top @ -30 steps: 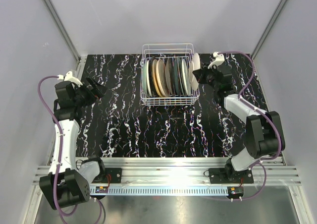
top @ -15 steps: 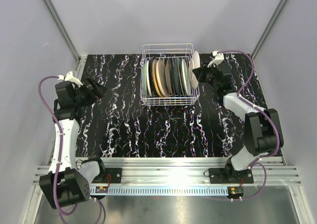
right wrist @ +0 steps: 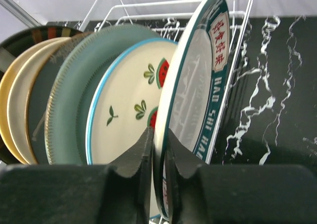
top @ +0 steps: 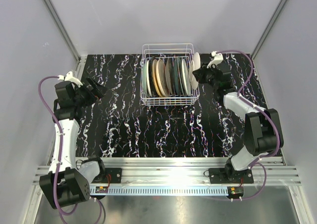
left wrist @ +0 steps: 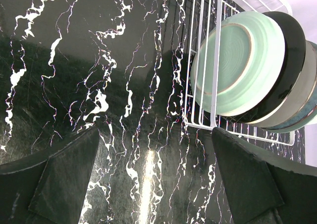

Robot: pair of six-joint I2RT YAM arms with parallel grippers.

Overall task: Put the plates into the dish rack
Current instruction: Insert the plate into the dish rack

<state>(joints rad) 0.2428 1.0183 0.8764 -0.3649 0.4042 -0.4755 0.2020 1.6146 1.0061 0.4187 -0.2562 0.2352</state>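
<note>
Last plate going in: my right hand (right wrist: 159,140) pinches the rim of a white, teal-rimmed plate (right wrist: 198,85) with red lettering, one finger on each face. The plate stands on edge at the end of the white wire dish rack (top: 168,100) nearest that hand, its top leaning towards the wire wall just beyond the fingers. On the far side of the pinched plate from the hand, a cream plate with a watermelon motif (right wrist: 129,100) heads the row of plates already stacked upright. I judge this the seating step; whether the plate's lower edge rests between the prongs is hidden. The next move calls for easing the fingers apart and drawing back without tipping the plate. My left hand (left wrist: 154,134) hangs spread wide and empty over the black marbled surface (left wrist: 74,60), the rack well ahead of it.
</note>
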